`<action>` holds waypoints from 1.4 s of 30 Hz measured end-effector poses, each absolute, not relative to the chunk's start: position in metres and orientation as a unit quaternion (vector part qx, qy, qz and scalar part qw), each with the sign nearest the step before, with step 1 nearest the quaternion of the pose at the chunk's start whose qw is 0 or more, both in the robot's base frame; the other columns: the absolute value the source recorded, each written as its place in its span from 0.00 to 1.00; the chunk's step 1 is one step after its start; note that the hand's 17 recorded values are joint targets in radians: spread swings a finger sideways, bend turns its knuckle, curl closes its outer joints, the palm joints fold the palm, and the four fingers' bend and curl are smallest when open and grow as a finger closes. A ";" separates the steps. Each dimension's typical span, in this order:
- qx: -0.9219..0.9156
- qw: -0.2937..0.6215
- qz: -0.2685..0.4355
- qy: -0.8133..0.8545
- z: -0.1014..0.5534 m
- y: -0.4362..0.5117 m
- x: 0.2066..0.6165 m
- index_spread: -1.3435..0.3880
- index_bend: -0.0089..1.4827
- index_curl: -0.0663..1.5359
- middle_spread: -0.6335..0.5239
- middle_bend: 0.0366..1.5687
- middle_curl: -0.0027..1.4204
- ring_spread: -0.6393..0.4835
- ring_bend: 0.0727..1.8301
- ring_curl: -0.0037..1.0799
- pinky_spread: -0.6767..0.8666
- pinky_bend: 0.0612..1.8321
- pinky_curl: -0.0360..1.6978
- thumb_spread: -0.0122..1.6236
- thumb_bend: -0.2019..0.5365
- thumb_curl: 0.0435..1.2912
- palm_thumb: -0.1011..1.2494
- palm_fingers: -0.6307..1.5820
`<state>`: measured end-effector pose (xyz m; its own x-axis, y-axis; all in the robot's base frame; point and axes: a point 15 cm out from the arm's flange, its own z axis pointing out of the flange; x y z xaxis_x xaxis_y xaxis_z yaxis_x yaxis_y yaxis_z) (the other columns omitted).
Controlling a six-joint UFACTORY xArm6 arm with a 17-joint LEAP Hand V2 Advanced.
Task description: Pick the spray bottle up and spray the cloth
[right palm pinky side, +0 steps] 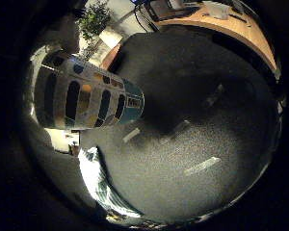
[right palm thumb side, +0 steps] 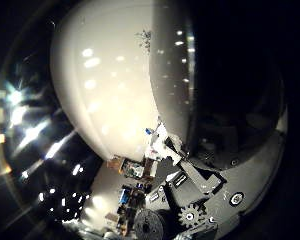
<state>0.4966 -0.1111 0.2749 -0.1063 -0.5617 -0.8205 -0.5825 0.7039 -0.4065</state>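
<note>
The spray bottle (right palm pinky side: pixel 86 98) has a white label with dark oval patches and a teal band. It lies right against my palm and is held above the grey carpet (right palm pinky side: pixel 192 120), where its shadow falls. Its pale rounded body (right palm thumb side: pixel 110 85) fills much of the thumb side view. My right hand (right palm thumb side: pixel 190 185) shows as white and black parts with a gear, its fingers (right palm thumb side: pixel 162 147) curled against the bottle's side. A white cloth with teal stripes (right palm pinky side: pixel 98 180) lies crumpled on the carpet below the bottle.
A curved wooden desk (right palm pinky side: pixel 241 29) with items on it stands at the far side of the carpet. A potted plant (right palm pinky side: pixel 94 19) stands beside it. Pale tape strips (right palm pinky side: pixel 202 166) mark the carpet.
</note>
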 end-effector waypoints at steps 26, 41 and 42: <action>-0.521 0.465 0.031 0.715 0.412 -0.104 0.439 0.57 0.64 0.60 0.35 0.78 0.64 0.38 0.79 0.59 0.25 0.74 0.37 0.68 0.26 0.65 0.76 0.80; -0.640 0.434 0.109 0.625 0.521 -0.006 0.390 0.58 0.64 0.59 0.35 0.77 0.65 0.38 0.78 0.59 0.25 0.74 0.38 0.64 0.26 0.68 0.76 0.81; -0.646 0.431 0.122 0.618 0.521 0.005 0.388 0.58 0.64 0.59 0.35 0.77 0.65 0.38 0.78 0.59 0.25 0.74 0.38 0.64 0.25 0.67 0.76 0.81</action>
<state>0.3883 0.0050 0.5210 0.2063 -0.6934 -0.6904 -0.9037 0.1355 -0.4062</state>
